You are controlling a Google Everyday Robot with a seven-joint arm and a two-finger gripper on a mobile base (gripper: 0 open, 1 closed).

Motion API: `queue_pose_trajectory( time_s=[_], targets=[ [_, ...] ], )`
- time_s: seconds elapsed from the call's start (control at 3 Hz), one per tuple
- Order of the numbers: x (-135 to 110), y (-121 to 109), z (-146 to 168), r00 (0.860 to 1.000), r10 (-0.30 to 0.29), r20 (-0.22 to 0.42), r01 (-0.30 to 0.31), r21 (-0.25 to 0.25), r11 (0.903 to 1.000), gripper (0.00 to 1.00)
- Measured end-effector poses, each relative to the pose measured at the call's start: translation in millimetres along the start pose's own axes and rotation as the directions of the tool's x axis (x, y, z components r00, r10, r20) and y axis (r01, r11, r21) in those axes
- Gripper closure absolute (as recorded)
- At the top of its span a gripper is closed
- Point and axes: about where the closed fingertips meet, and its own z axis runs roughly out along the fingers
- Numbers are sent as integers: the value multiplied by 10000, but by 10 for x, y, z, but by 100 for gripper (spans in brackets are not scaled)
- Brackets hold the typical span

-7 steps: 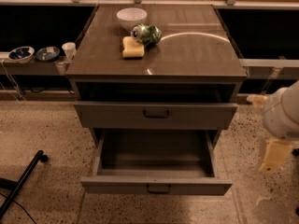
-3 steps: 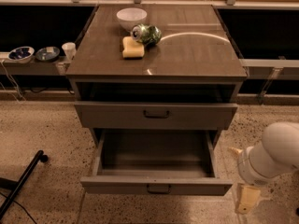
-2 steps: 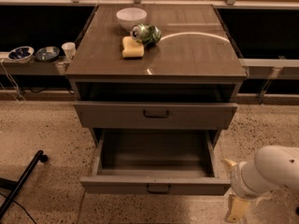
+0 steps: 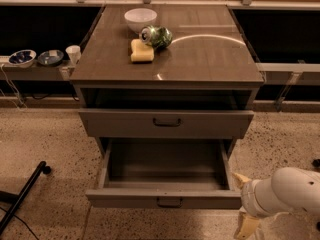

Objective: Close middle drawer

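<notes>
Two drawer fronts in view: both are found on the cabinet (image 4: 90,64), one above the other, each with a small dark centre handle.
Middle drawer (image 4: 125,198): it is seen pulled far out toward the camera, below the top drawer (image 4: 115,123) and well forward of it.
Facing: the flat front is turned to the camera, with the open box behind it running back into the cabinet.
Long axis: the front is laid level, left to right across the view.
Gripper (image 4: 245,204): it is placed low at the right, just beside the right end of the middle drawer's front; contact cannot be confirmed.
Gripper state: it is fully open; nothing is seen held.
Cabinet top: a white bowl (image 4: 140,19), a green can (image 4: 156,36) lying on its side and a yellow sponge (image 4: 141,50) are grouped near the back left.
</notes>
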Motion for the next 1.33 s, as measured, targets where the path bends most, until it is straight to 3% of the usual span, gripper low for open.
queue_pose_trajectory(
  time_s=[0.33, 0.67, 1.0, 1.33],
  targets=[
    [-47, 32, 101, 9979, 73, 644, -92, 288, 9995, 0],
    [-18, 142, 178, 9943, -111, 1062, 57, 515, 9987, 16],
    [-25, 206, 246, 9898, -311, 1388, 226, 623, 9978, 13],
    [-93, 193, 358, 9866, -498, 1552, 399, 663, 9970, 29]
  ],
)
